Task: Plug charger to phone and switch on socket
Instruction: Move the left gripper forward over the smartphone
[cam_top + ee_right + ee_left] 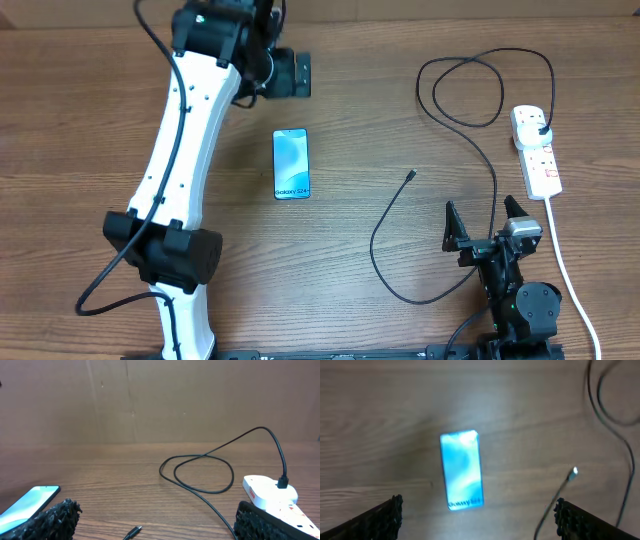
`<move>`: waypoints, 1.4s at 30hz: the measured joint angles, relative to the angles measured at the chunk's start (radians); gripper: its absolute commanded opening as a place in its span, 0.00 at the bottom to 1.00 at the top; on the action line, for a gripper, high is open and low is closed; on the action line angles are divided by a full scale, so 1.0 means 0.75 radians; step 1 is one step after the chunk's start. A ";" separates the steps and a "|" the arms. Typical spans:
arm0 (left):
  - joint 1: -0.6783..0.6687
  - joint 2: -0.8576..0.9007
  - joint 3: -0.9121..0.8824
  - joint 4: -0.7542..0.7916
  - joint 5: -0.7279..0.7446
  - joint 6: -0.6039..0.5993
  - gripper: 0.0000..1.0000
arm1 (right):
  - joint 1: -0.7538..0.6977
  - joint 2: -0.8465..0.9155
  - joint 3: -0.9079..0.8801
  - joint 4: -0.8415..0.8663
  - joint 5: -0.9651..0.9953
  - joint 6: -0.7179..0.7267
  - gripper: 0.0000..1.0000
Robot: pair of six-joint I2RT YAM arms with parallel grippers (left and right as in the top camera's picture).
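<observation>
The phone [291, 164] lies flat on the wooden table, its light blue screen lit; it also shows in the left wrist view [462, 470] and at the lower left of the right wrist view [27, 505]. The black charger cable [495, 185] loops from a plug in the white socket strip [537, 150] down to a free connector tip [412, 176], which lies right of the phone and apart from it. The tip also shows in the left wrist view [574, 472] and the right wrist view [134, 532]. My left gripper [477, 515] hangs open high above the phone. My right gripper [487, 222] is open and empty at the front right.
The strip's thick white lead [565, 265] runs toward the front right edge. The left arm's white links [185, 150] stretch over the table's left half. A brown wall [150, 400] stands behind the table.
</observation>
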 measured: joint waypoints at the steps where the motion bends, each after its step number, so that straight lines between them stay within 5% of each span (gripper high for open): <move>1: -0.005 0.003 0.025 -0.001 -0.051 -0.043 1.00 | 0.000 0.000 0.000 0.001 -0.001 0.001 1.00; 8: -0.022 0.204 0.041 -0.012 -0.199 -0.198 1.00 | 0.000 0.001 0.000 0.000 0.000 0.001 1.00; 23: -0.037 0.564 0.036 -0.012 -0.127 -0.240 1.00 | 0.000 0.000 0.000 0.000 -0.001 0.001 1.00; 42: -0.064 0.580 -0.064 -0.042 -0.064 -0.182 1.00 | 0.000 0.000 0.000 -0.001 -0.001 0.000 1.00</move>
